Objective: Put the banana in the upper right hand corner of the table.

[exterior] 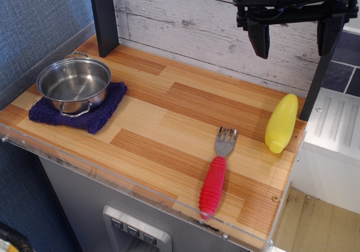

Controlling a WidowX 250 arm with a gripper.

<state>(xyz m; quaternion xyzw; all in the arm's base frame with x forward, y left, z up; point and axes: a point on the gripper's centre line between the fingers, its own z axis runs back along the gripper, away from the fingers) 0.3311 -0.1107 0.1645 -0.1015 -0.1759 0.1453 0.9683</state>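
The pale-yellow banana lies on the wood table at its right edge, toward the back corner, with its flat end pointing to the front. My gripper hangs high above it near the top of the view. It is open and empty, with its two black fingers spread wide apart. Nothing touches the banana.
A red-handled fork lies left of the banana. A steel pot sits on a purple cloth at the left. A black post stands at the back left. A white ribbed surface adjoins the right edge.
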